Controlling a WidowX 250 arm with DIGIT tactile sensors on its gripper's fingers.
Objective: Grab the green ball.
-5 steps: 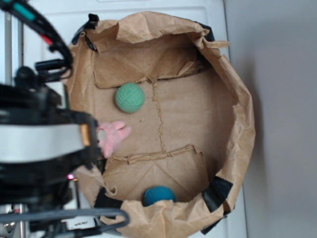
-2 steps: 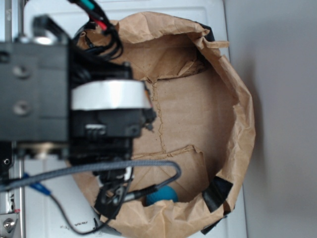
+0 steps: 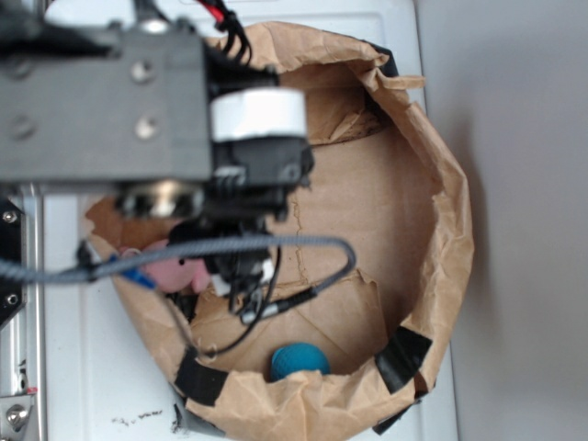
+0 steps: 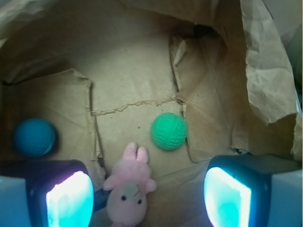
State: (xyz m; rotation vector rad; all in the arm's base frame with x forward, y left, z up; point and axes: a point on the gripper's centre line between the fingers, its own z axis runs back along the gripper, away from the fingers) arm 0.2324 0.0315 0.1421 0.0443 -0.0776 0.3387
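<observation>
Exterior view: the arm [image 3: 138, 101] hangs over the paper bag [image 3: 441, 230], hiding the green ball; a blue ball [image 3: 296, 360] lies at the bag's near edge.

Wrist view: the pincer [image 4: 147, 194] is spread wide, empty. The green ball [image 4: 168, 131] lies on the bag floor ahead, just beside the pink plush rabbit [image 4: 128, 189], so a descent should favour the ball's side.

In the exterior view the arm [image 3: 156, 119] hides the green ball and most of the pink plush [image 3: 175, 271].
</observation>
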